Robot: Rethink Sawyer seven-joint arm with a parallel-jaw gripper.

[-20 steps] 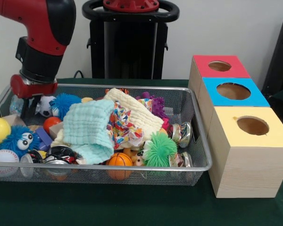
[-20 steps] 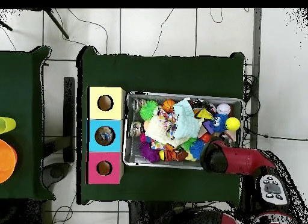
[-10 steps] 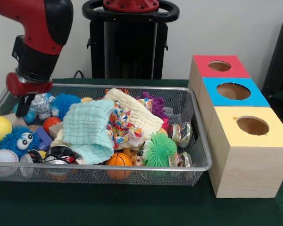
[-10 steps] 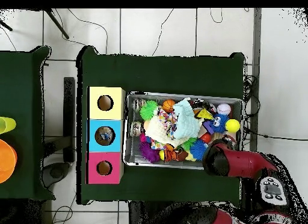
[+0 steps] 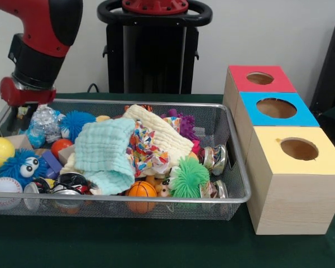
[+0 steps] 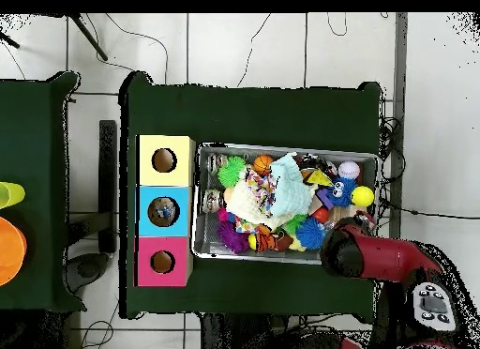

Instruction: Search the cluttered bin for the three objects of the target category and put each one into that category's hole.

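Front view: tool [image 5: 23, 114] closes beside crinkled silver wrapper [image 5: 43, 120] in bin [image 5: 234, 167], cloths [image 5: 103, 151] covering toys.

Light: bright, even, diffuse indoors
Shadows: faint, soft
Glare: small glints on metal cans [image 5: 214, 158]
Focus: front view slightly soft

- A table [image 5: 128, 245] draped in dark green cloth is carrying everything.
- A wire mesh bin [image 5: 234, 184] is sitting on its left part.
- A row of three wooden boxes [image 5: 293, 206] is standing just right of the bin, topped red, blue and yellow from far to near.
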